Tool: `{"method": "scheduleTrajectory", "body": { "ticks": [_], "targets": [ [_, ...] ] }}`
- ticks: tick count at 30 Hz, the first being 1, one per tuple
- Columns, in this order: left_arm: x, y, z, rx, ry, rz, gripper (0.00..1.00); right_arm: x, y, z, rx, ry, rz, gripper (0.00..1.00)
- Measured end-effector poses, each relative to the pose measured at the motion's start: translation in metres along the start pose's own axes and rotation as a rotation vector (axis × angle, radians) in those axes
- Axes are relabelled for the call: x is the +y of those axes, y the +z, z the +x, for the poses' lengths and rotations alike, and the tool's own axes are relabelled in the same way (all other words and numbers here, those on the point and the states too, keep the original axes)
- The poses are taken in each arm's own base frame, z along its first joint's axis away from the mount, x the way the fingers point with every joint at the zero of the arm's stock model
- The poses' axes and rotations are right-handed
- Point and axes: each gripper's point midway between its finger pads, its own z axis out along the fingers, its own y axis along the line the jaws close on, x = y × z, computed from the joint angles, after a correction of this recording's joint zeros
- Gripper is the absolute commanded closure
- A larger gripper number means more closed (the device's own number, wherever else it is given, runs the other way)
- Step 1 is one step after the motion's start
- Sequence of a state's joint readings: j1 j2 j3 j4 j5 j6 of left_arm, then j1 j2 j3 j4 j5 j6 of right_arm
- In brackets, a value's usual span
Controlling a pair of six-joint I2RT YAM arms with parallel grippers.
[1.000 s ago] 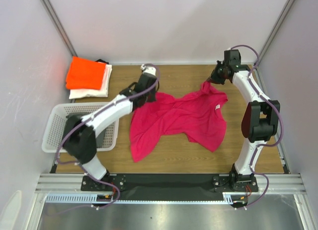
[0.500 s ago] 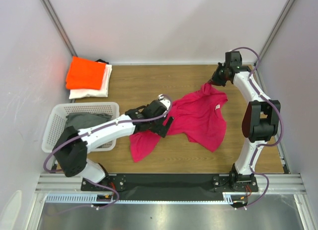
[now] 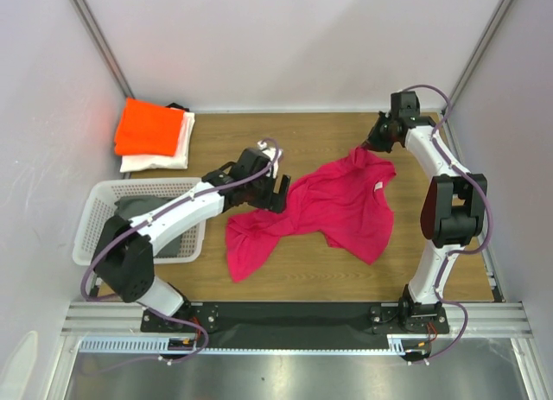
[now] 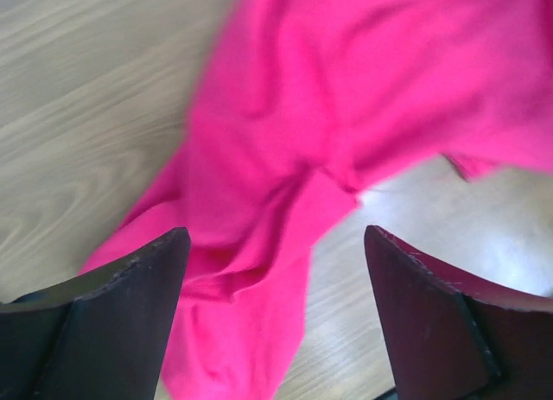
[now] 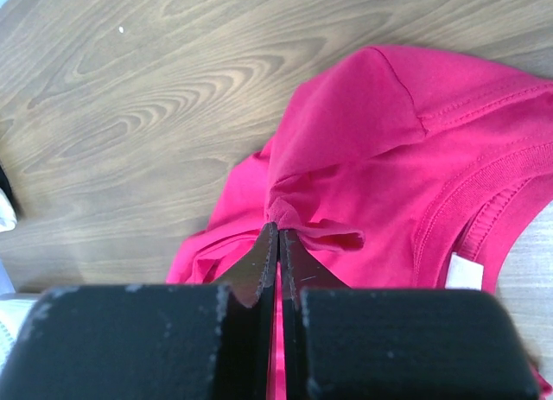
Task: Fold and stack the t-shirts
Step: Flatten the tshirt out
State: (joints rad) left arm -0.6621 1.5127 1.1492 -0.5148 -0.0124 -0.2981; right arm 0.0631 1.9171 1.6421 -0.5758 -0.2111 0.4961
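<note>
The magenta-pink t-shirt lies crumpled in the middle of the table, one end trailing toward the front left. My right gripper is shut on a pinch of its cloth at the far right corner; in the right wrist view the gripper bites a bunched fold beside the collar. My left gripper hovers open over the shirt's left part. In the left wrist view the pink cloth lies below the gripper, untouched. The orange t-shirt lies folded on the folded white one at the back left.
A white lattice basket holding grey cloth stands at the left edge, beside my left arm. Walls close in the table at the back and on both sides. Bare wood shows behind the pink shirt.
My left gripper has opened and let go of the shirt's left edge, swung toward the front middle, then drawn back a little. The shirt's left part is now bunched narrower. The right gripper has not moved.
</note>
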Motion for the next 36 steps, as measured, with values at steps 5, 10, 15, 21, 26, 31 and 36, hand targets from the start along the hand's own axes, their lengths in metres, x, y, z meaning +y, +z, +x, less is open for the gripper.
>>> {"method": "scheduleTrajectory", "body": {
  "ticks": [5, 10, 15, 21, 26, 31, 36],
  "targets": [
    [-0.026, 0.010, 0.009, 0.031, 0.146, 0.161, 0.21, -0.004, 0.002, 0.005, 0.013, 0.003, 0.009, 1.00],
    [-0.031, 0.032, 0.027, 0.107, 0.247, 0.222, 0.27, -0.008, 0.004, 0.010, 0.024, 0.006, 0.018, 1.00],
    [-0.037, 0.057, 0.049, 0.207, 0.302, 0.224, 0.28, -0.011, 0.005, 0.014, 0.033, 0.008, 0.025, 1.00],
    [-0.062, 0.060, 0.070, 0.249, 0.407, 0.254, 0.30, -0.012, 0.005, 0.014, 0.034, 0.008, 0.025, 1.00],
    [-0.058, 0.066, 0.072, 0.258, 0.434, 0.232, 0.32, -0.011, 0.005, 0.014, 0.037, 0.009, 0.019, 1.00],
    [-0.055, 0.067, 0.066, 0.249, 0.452, 0.219, 0.30, -0.011, 0.006, 0.014, 0.037, 0.008, 0.013, 1.00],
    [-0.048, 0.069, 0.058, 0.231, 0.458, 0.187, 0.30, -0.009, 0.006, 0.014, 0.037, 0.008, 0.004, 1.00]
  ]
}}
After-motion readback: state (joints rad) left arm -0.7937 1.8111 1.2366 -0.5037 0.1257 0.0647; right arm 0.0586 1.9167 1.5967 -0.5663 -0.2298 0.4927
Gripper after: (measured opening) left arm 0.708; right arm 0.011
